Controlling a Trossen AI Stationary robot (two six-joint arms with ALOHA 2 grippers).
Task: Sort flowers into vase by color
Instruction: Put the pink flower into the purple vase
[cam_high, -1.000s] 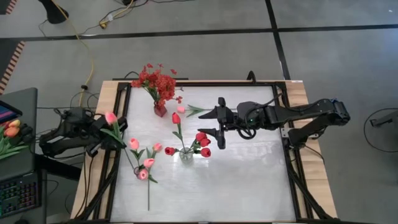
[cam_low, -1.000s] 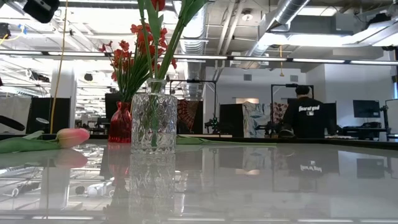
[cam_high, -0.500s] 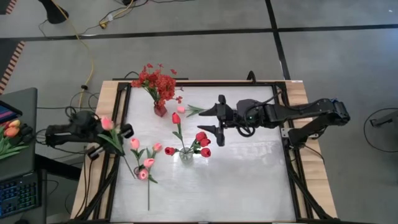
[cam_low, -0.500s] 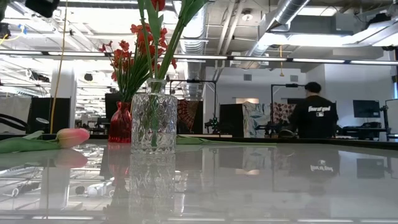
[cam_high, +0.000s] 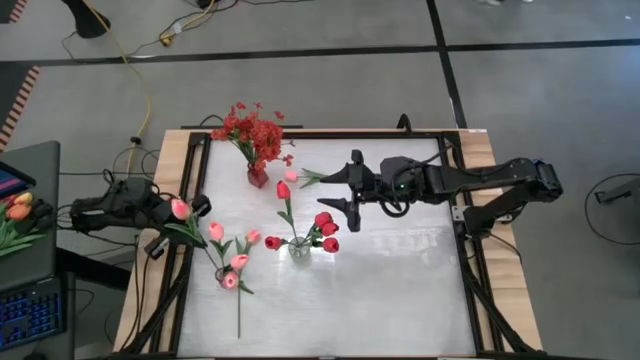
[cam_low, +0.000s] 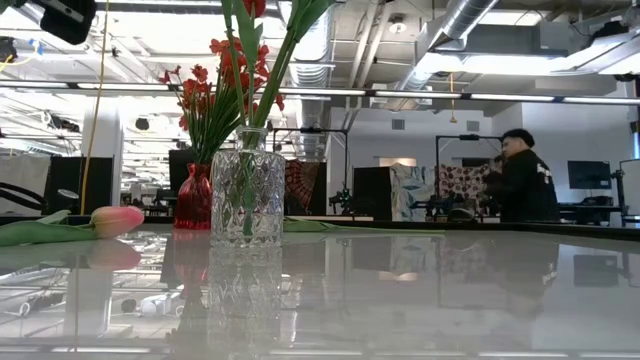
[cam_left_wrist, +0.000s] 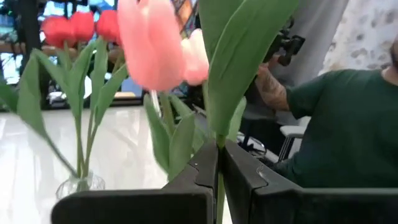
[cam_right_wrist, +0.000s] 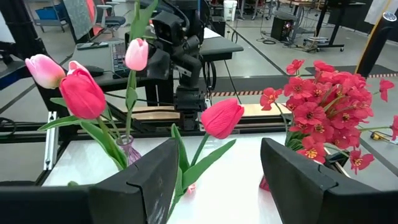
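Note:
My left gripper (cam_high: 172, 217) hovers at the table's left edge, shut on a pink tulip (cam_high: 180, 208) whose bud (cam_left_wrist: 152, 43) rises above the fingers. My right gripper (cam_high: 341, 190) is open at mid-table, right of a red tulip (cam_high: 283, 189), which shows between its fingers (cam_right_wrist: 222, 117) untouched. That tulip's stem runs down into the clear glass vase (cam_high: 299, 248) with other red tulips (cam_high: 326, 228). Bushy red blossoms (cam_high: 255, 130) stand in a red vase (cam_high: 258, 176). More pink tulips (cam_high: 235, 255) cluster near the left edge, by a small pinkish vase (cam_right_wrist: 127, 149). My left gripper pinches the pink tulip's green stem (cam_left_wrist: 219, 186) between its two shut fingers, below the leaves. The flower is lifted clear of the table. Its bud and leaves stand out beyond the fingertips.
A pink flower (cam_high: 291, 175) with green leaves lies on the table between the red vase and my right gripper. Another pink tulip (cam_low: 115, 220) lies flat at the left in the low view. A long stem (cam_high: 239, 315) lies near the front. A person (cam_low: 520, 185) stands beyond the table.
My left gripper has carried the pink tulip toward the table's near edge and slightly right, the bud ending closer to the pink cluster. My right gripper has barely moved. The person in the background has walked right.

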